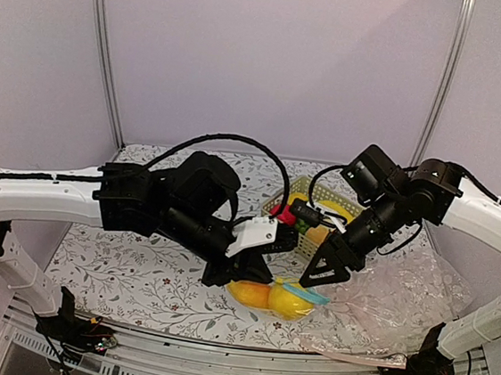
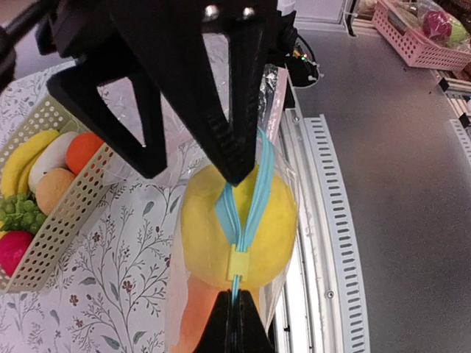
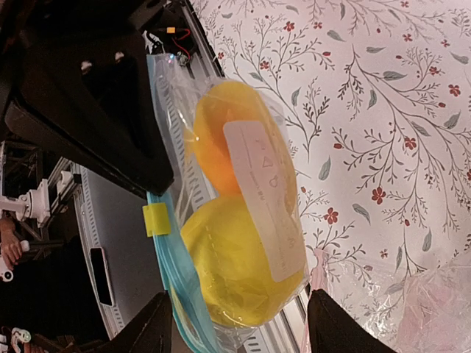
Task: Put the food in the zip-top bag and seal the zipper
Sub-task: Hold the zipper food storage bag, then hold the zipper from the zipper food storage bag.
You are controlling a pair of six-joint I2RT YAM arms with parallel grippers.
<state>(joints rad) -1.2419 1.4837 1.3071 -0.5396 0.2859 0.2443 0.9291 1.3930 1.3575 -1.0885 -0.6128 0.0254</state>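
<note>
The small clear zip-top bag (image 1: 279, 296) hangs in the air near the table's front edge. It holds the rounded bright yellow fruit (image 2: 221, 220) and the longer orange-yellow fruit (image 2: 195, 316). Both also show in the right wrist view, the yellow one (image 3: 235, 272) and the orange one (image 3: 221, 147). My left gripper (image 2: 235, 323) is shut on the light blue zipper (image 2: 246, 213) at the bag's orange end. A yellow slider (image 2: 239, 261) sits just past its tips, and beyond it the strip splits in two. My right gripper (image 3: 243, 327) is open and straddles the yellow end.
A cream perforated basket (image 2: 66, 213) with a banana, grapes and red, white and orange fruits stands behind the bag. A large pinkish clear sheet (image 1: 391, 301) lies at the right. The metal table rail (image 2: 324, 220) runs below the bag.
</note>
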